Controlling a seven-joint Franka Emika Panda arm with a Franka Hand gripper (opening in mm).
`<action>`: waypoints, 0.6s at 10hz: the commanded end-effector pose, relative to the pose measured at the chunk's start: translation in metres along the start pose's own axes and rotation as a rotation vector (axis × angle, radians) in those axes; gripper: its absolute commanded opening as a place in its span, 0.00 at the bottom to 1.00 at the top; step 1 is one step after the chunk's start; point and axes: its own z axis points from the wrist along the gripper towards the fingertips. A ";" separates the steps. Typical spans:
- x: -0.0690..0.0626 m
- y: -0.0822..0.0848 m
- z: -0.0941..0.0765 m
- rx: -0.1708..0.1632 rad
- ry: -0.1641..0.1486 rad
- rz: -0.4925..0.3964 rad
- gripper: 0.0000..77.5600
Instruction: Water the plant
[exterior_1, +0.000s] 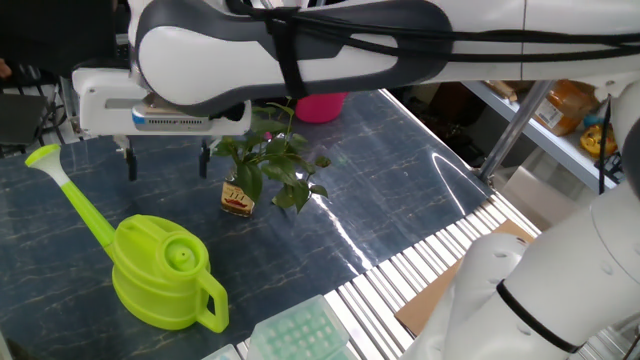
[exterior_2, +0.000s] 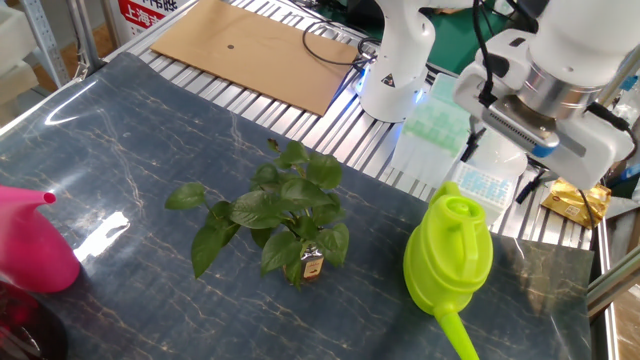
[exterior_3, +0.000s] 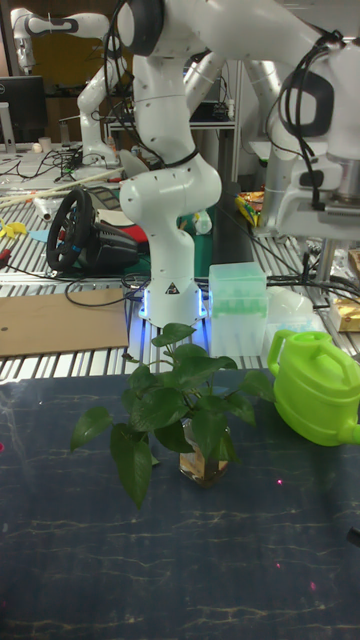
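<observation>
The plant (exterior_1: 272, 163) is a leafy sprig in a tiny glass bottle (exterior_1: 237, 197) standing mid-table, also visible in the other fixed view as the plant (exterior_2: 278, 214) and in the tall view as the plant (exterior_3: 183, 410). A lime green watering can (exterior_1: 163, 271) sits upright on the table, its spout pointing away from the plant. My gripper (exterior_1: 167, 166) hangs open and empty above the spout side of that can, fingers pointing down. From the other side, the gripper (exterior_2: 503, 165) is above and behind the lime can (exterior_2: 447, 254), not touching it.
A pink watering can (exterior_2: 30, 245) stands at the far table edge. A green tip box (exterior_2: 445, 112) and the white arm base (exterior_2: 395, 62) sit on the slatted metal strip, with a cardboard sheet (exterior_2: 250, 48) beside them. A yellow packet (exterior_2: 571, 200) lies right of the gripper.
</observation>
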 end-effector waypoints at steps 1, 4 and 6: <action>-0.040 -0.052 -0.025 0.013 0.023 -0.160 1.00; -0.052 -0.061 -0.031 0.022 0.021 -0.188 1.00; -0.059 -0.068 -0.032 0.024 0.019 -0.211 1.00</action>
